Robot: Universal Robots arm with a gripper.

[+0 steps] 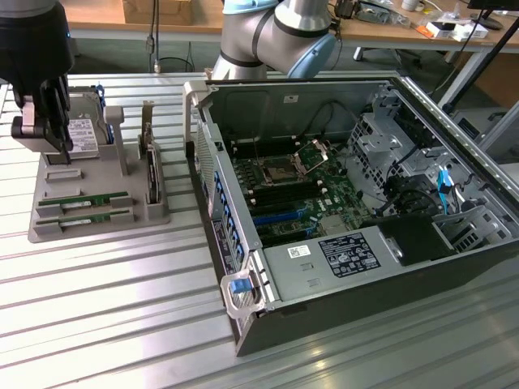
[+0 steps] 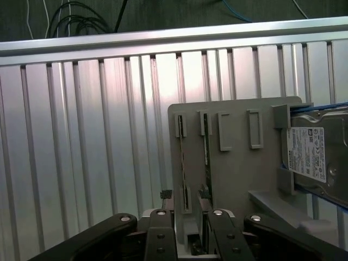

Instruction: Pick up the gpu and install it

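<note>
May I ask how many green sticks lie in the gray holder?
2, side by side in the gray holder: the near stick along its front edge, the far stick behind.

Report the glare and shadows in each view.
Exterior view: white glare streaks across the ribbed aluminium table; the open black computer case is shadowed inside. Wrist view: pinkish glare on the same table, with darkness beyond its far edge.

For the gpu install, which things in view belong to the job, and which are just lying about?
Job in hand: gpu in the grey holder; open gripper; computer case.
Lying about: hard drive.
</note>
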